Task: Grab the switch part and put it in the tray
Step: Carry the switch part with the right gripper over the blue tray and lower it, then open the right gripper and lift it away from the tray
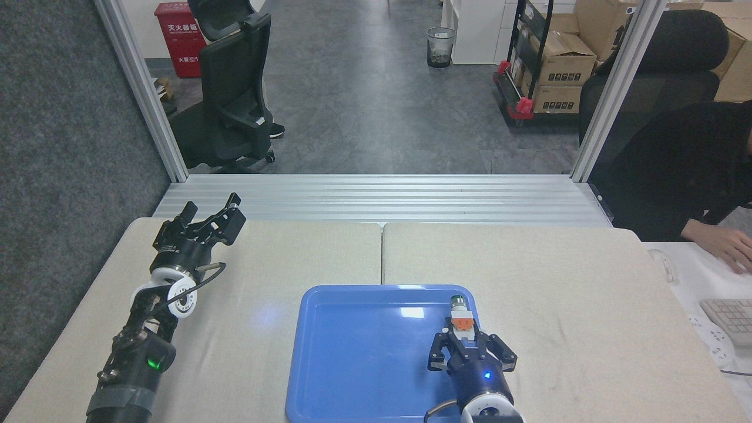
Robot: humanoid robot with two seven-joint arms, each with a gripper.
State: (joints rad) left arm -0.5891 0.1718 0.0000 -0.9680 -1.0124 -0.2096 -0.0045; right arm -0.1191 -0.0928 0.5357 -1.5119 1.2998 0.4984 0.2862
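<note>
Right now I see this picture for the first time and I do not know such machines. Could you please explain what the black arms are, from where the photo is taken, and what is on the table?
The picture comes from a camera in the robot's own head, looking forward and down. The two black arms are the robot's own, and each ends in a gripper, a claw with two fingers.

The left gripper is open and holds nothing, near the far left corner of the beige table.

The right gripper is shut on the switch part, a small white piece with an orange block and a green tip. It holds it above the blue tray, near the tray's right side.

At the right edge, a person's hand rests on another desk.
</note>
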